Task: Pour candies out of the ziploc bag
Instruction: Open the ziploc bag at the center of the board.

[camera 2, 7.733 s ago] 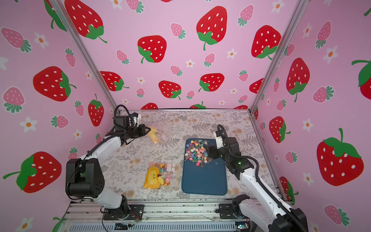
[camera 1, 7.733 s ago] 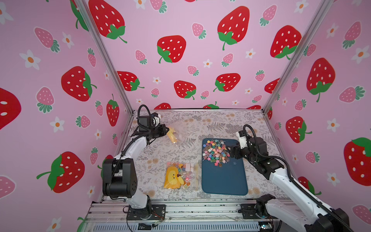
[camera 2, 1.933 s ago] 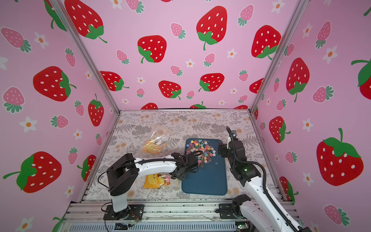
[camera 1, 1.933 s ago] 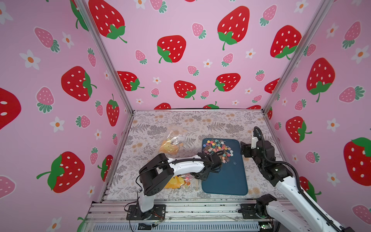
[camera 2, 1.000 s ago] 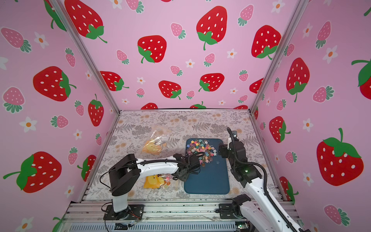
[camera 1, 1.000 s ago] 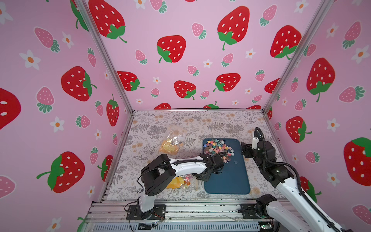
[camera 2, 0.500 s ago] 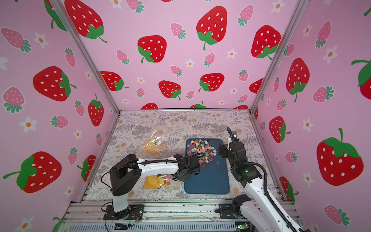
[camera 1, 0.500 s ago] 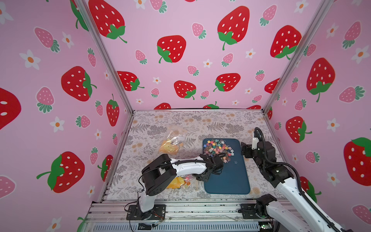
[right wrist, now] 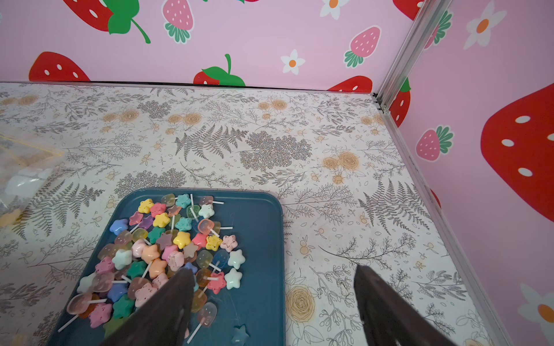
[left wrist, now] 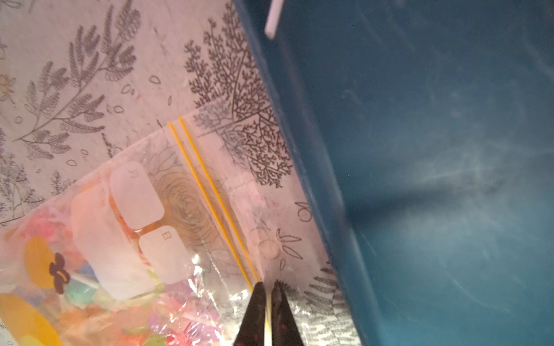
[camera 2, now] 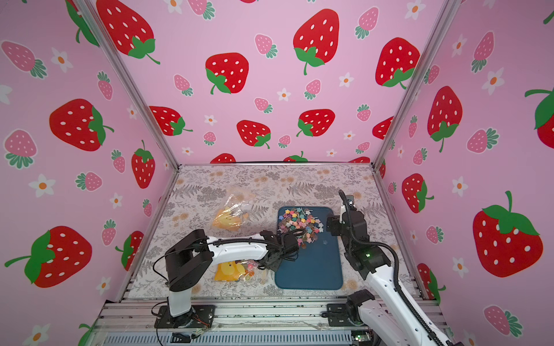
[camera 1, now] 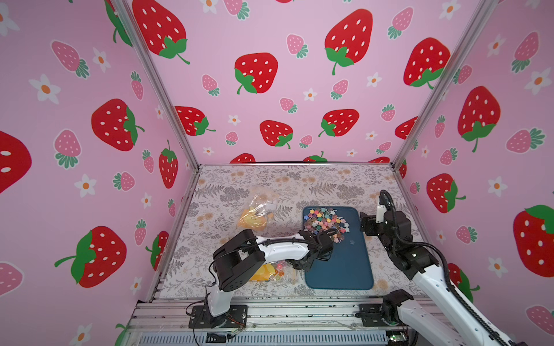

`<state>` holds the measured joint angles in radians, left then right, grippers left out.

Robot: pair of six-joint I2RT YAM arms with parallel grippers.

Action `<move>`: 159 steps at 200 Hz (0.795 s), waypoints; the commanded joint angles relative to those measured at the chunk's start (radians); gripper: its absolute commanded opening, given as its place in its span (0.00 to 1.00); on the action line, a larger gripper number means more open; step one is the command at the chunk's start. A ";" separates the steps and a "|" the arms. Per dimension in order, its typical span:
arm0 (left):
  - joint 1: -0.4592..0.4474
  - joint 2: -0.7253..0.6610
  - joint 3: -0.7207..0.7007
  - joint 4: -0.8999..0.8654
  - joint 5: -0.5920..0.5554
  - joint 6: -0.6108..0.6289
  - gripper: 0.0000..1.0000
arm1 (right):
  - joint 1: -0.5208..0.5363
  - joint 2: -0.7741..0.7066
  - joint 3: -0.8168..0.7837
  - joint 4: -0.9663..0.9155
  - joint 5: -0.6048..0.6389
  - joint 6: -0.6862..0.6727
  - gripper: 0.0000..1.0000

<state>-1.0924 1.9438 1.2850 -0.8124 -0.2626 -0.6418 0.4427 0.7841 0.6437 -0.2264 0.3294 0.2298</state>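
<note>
The worktop (camera 1: pixel 329 185) wears a pale print of grey ferns and tan flowers. It sits in a booth of pink walls (camera 1: pixel 269 90) patterned with strawberries and daisies. A dark blue tray (camera 1: pixel 344 269) lies on it, its long sides running front to back. Loose candies (camera 1: pixel 325 221), star lollipops on white sticks, are heaped on the tray's far half, and its near half is almost bare.

The ziploc bag (camera 1: pixel 281 274) lies flat on the worktop just beside the near end of the tray's left long edge. In both top views the left arm (camera 1: pixel 278 248) crosses over it, hiding the bag's tray-side end and the fingertips there. Through the plastic the contents are a blur of pink, orange and green beside a yellow printed figure. Whether the zip is sealed cannot be told. The right wrist view cuts off the tray's near half.

The bag's long axis runs crosswise to the tray, with the zip end pointing at it. The two yellow zip lines run roughly along the tray's edge. The left hand (left wrist: pixel 269 287) is clamped on that zip edge, fingers pressed together with plastic between them. The right hand (right wrist: pixel 273 269) hovers over the tray's right edge beside the heap, its fingers wide apart and holding nothing. A crumpled second bag (camera 1: pixel 254 214) lies off the tray's far left corner.
</note>
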 commanded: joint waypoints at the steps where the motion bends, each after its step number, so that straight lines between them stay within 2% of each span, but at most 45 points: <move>1: -0.003 -0.024 -0.010 -0.040 -0.037 -0.024 0.09 | -0.005 0.002 -0.005 -0.004 0.012 -0.007 0.87; 10: -0.003 -0.036 -0.012 -0.043 -0.042 -0.022 0.07 | -0.005 0.004 -0.005 -0.004 0.010 -0.007 0.87; 16: -0.002 -0.045 -0.012 -0.046 -0.050 -0.024 0.00 | -0.006 0.004 -0.005 -0.002 0.010 -0.007 0.87; 60: 0.024 -0.108 -0.016 -0.018 -0.071 -0.004 0.00 | -0.006 0.000 -0.003 -0.003 -0.029 0.005 0.86; 90: 0.066 -0.183 -0.029 0.028 -0.082 0.019 0.00 | -0.005 -0.022 -0.022 0.055 -0.172 0.025 0.83; 126: 0.143 -0.313 -0.113 0.168 -0.059 0.047 0.00 | -0.005 -0.010 -0.028 0.086 -0.293 0.178 0.77; 159: 0.189 -0.361 -0.213 0.325 -0.007 0.044 0.00 | 0.029 0.094 -0.044 0.175 -0.416 0.333 0.69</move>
<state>-0.9192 1.5978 1.1271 -0.6312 -0.2939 -0.5987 0.4450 0.8085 0.6220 -0.1333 0.0296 0.4065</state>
